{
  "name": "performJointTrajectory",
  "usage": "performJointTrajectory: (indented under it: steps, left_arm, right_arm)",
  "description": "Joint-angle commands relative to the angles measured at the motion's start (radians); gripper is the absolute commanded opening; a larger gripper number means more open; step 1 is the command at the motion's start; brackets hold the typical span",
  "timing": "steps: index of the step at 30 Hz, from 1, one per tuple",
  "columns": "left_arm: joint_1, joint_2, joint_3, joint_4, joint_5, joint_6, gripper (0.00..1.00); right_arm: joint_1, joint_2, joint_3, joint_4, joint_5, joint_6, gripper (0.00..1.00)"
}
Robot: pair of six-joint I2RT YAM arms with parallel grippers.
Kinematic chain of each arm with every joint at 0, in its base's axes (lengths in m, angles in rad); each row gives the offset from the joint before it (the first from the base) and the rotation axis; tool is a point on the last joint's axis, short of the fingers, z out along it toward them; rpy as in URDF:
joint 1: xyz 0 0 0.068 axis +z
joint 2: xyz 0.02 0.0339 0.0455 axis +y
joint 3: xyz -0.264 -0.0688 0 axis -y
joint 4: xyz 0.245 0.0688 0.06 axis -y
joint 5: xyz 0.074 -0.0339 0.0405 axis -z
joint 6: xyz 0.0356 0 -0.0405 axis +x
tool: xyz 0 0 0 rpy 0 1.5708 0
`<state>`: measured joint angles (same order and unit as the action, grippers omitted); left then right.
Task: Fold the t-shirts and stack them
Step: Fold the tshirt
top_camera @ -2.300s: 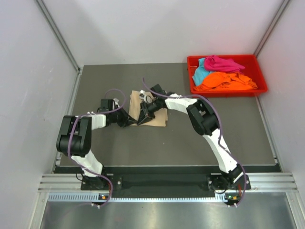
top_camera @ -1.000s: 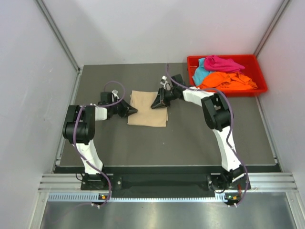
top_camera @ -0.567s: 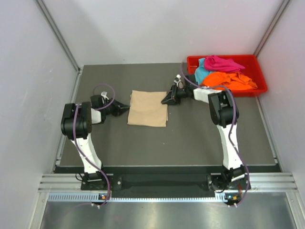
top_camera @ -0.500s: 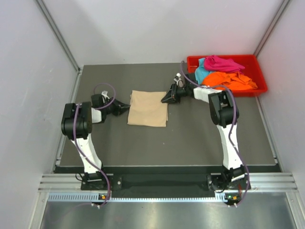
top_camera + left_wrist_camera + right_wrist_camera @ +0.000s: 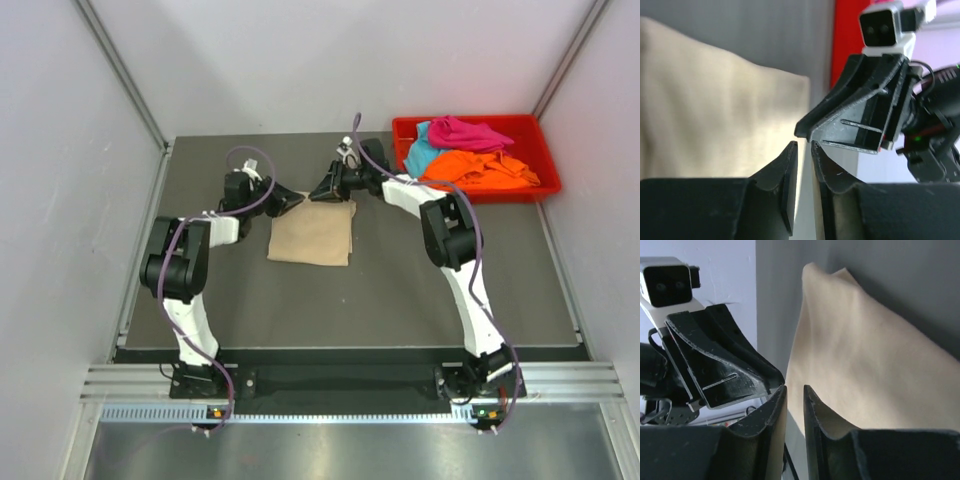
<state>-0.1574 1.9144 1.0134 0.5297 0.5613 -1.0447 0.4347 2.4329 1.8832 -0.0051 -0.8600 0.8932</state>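
Observation:
A beige t-shirt (image 5: 312, 233) lies folded in a flat rectangle on the dark mat. It also shows in the left wrist view (image 5: 705, 100) and the right wrist view (image 5: 865, 350). My left gripper (image 5: 295, 198) (image 5: 802, 144) and right gripper (image 5: 315, 193) (image 5: 794, 387) face each other tip to tip at the shirt's far edge. Both have their jaws drawn to a thin slit with nothing between them. The orange t-shirt (image 5: 475, 170), magenta t-shirt (image 5: 468, 132) and teal t-shirt (image 5: 422, 152) lie crumpled in the red tray (image 5: 480, 193).
The red tray stands at the mat's far right corner. White walls enclose the mat on the left, back and right. Purple cables loop above both wrists.
Both grippers left the shirt's sides and swung to its far edge, meeting tip to tip. The folded shirt stays in place.

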Motion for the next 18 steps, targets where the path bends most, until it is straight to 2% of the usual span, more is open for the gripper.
performJointTrajectory:
  steps: [1,2,6,8,12,16,17,18]
  left_arm:
    - [0.013,-0.02,-0.012,0.003,-0.147,0.007,0.25]
    - [0.013,-0.02,-0.006,-0.017,-0.14,0.018,0.29]
    - [0.016,0.122,0.092,-0.022,0.026,0.057,0.34]
    - [0.031,0.161,0.128,-0.075,0.046,0.101,0.34]
    - [0.088,0.202,0.126,-0.062,0.075,0.118,0.31]
    - [0.125,0.192,0.195,-0.172,0.1,0.207,0.29]
    - [0.127,0.183,0.217,-0.262,0.098,0.26,0.29]
    - [0.127,0.161,0.264,-0.305,0.097,0.288,0.35]
  right_arm:
    - [-0.008,0.072,0.048,0.014,0.041,0.036,0.2]
    - [-0.007,0.075,0.053,0.016,0.039,0.035,0.2]
    - [-0.013,0.069,0.068,-0.028,0.044,-0.005,0.2]
    - [-0.022,0.052,0.074,-0.1,0.05,-0.063,0.2]
    - [-0.043,0.006,0.044,-0.197,0.065,-0.152,0.2]
    - [-0.065,-0.044,0.077,-0.405,0.101,-0.314,0.2]
    - [-0.068,-0.058,0.083,-0.436,0.105,-0.344,0.2]
    - [-0.068,-0.075,0.086,-0.467,0.114,-0.373,0.21]
